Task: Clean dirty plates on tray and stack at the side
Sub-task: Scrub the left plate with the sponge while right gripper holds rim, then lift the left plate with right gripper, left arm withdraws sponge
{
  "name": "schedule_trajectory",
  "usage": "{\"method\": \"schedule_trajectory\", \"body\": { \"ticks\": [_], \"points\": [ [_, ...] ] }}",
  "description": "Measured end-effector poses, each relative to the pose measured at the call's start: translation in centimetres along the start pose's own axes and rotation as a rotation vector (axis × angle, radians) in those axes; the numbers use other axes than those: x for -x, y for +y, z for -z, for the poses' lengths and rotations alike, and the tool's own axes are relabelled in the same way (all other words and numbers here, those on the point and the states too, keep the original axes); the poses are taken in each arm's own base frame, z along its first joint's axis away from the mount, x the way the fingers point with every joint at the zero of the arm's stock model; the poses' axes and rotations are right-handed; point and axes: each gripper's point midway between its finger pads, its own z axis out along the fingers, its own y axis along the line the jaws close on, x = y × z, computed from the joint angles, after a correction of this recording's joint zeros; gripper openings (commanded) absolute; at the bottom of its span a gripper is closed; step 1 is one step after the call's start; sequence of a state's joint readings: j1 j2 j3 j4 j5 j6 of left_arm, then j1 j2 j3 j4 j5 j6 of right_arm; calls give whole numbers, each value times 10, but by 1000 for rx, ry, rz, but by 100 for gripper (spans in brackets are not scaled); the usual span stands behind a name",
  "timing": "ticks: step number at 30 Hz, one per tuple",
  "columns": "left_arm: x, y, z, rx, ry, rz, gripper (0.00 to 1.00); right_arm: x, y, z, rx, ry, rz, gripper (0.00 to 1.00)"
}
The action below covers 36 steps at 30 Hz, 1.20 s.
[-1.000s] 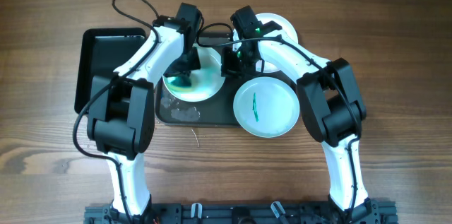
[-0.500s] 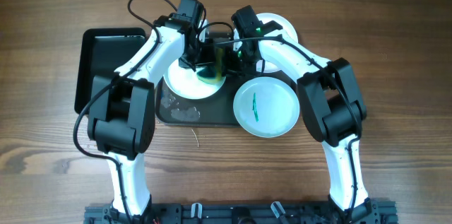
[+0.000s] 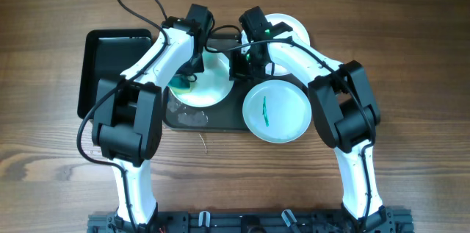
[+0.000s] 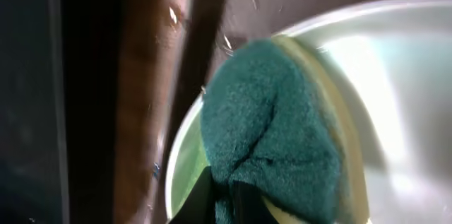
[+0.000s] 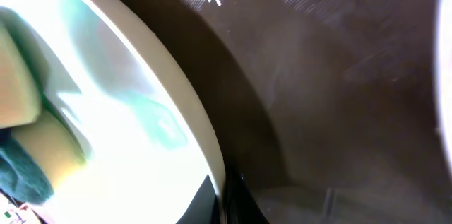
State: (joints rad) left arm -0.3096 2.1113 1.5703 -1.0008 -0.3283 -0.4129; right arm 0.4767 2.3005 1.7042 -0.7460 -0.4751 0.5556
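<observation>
On the tray's left part lies the middle plate (image 3: 214,79), round and white, its face covered by a thin teal-green film that is densest along the left side and paler toward the right. In the right wrist view the same plate (image 5: 106,111) shows a glossy wet face with a faint green patch. The dark tray surface (image 5: 339,97) beside it is wet, with a scatter of white droplets. The front plate (image 3: 275,112) overlaps the tray's right end and carries one short teal streak near its centre. The back plate (image 3: 288,26), white, lies over the tray's far right corner and is mostly hidden by the right arm. The left arm reaches in from the left, bent at the elbow, with the left gripper (image 3: 188,73) pointing down over the middle plate's left part. Its fingers are closed on a sponge (image 4: 275,139), teal scouring side toward the camera with a yellow layer behind, pressed against the plate's left part. The right arm curves in from the right, and the right gripper (image 3: 239,64) sits at the middle plate's right rim, its dark fingers closed on either side of that rim. A smaller glossy black tray (image 3: 110,56) lies to the left on the wooden table (image 3: 411,42).
</observation>
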Motion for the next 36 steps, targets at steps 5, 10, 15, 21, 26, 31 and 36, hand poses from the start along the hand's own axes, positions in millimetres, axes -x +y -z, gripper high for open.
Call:
{"method": "schedule_trajectory", "body": {
  "ticks": [5, 10, 15, 21, 26, 31, 36],
  "points": [
    [-25, -40, 7, -261, 141, -86, 4, 0, 0, 0, -1, 1, 3, 4],
    [-33, -81, 25, -525, 178, -170, 4, 0, -1, 0, -2, 1, 1, 4],
    [-8, -93, 28, -574, 65, -191, 4, 2, -2, 1, 0, -3, -5, 4],
    [21, -64, 11, -353, -65, -142, 4, 2, -2, 1, -1, -3, -7, 4],
    [30, -8, 1, -35, -115, -84, 4, 2, -2, 1, 0, -3, -6, 4],
    [21, 12, 10, 54, -68, -58, 4, -2, 2, -1, 3, 5, 7, 4],
    [27, 12, 40, -53, -46, -4, 4, -3, 1, -1, -1, 10, 12, 5]
  ]
}}
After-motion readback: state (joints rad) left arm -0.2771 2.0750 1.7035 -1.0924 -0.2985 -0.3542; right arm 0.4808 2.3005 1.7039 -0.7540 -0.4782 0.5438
